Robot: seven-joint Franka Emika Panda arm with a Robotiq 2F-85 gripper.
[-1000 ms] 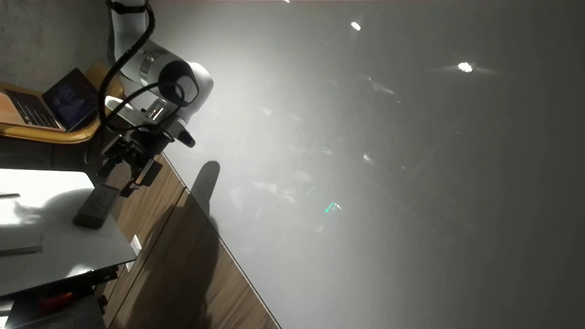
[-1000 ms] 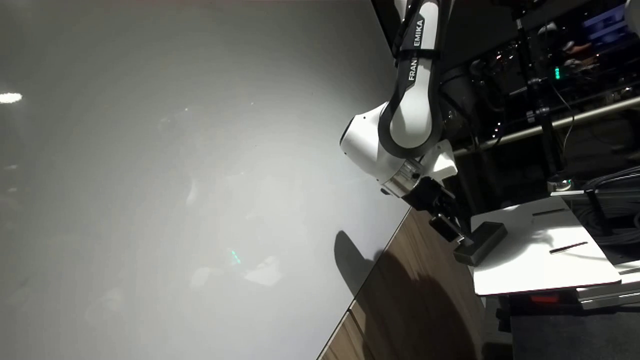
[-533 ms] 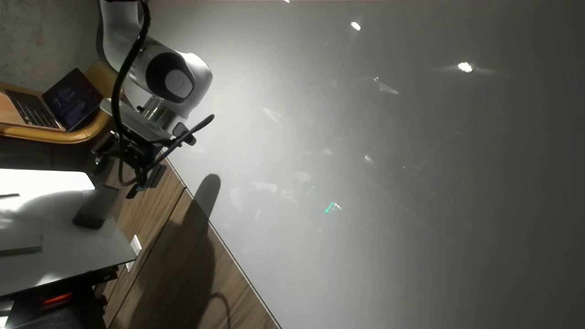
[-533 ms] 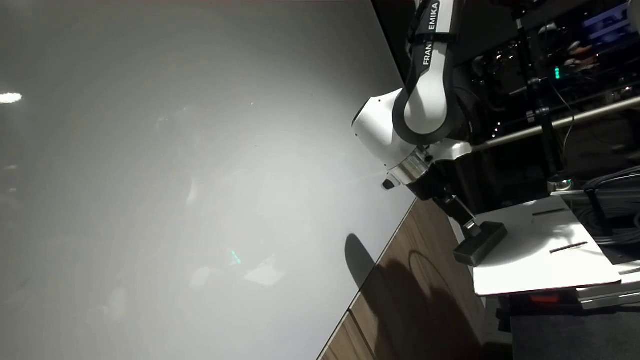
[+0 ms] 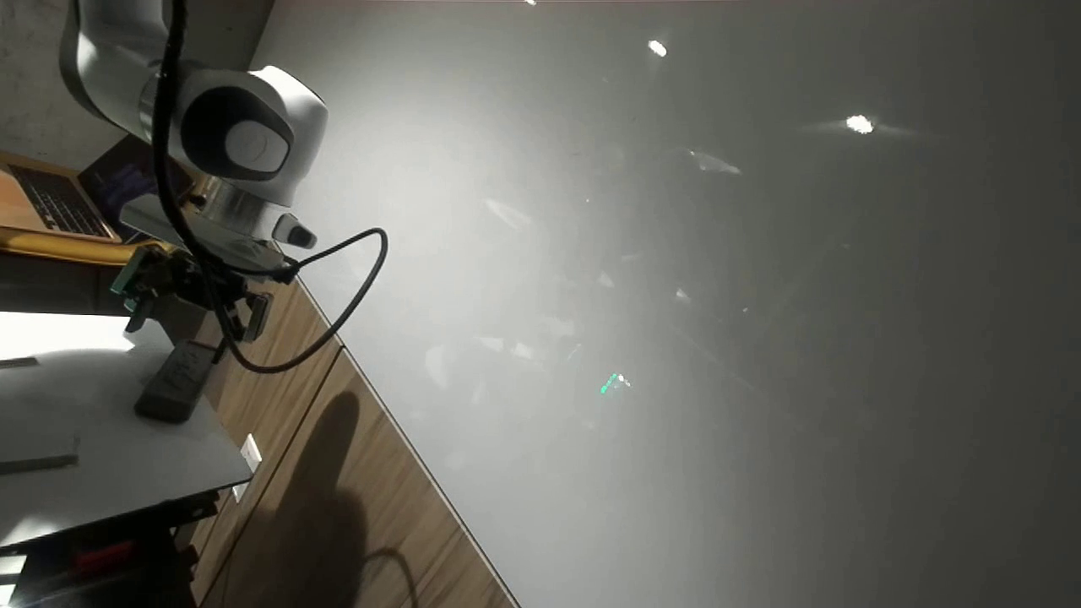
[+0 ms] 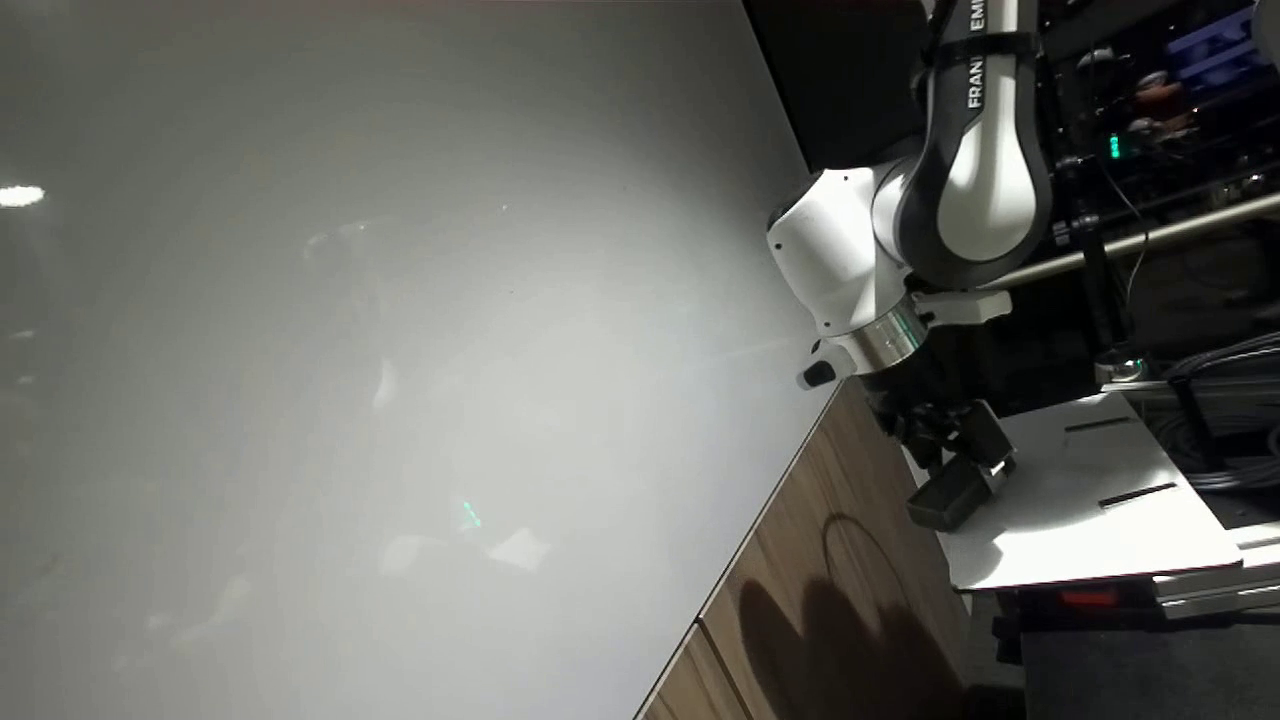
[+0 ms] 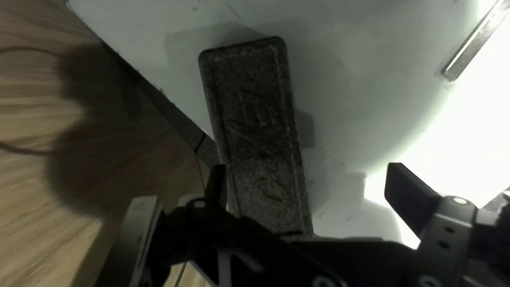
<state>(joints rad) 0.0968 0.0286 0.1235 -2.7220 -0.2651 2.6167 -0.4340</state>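
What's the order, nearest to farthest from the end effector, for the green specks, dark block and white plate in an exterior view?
From the end effector, as pictured:
1. Dark block, just below it on the table.
2. White plate, lower right on the wood panel.
3. Green specks, far to the right.

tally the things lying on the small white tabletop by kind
Dark block: 1
Thin strips: 2
Total seen on the small white tabletop: 3
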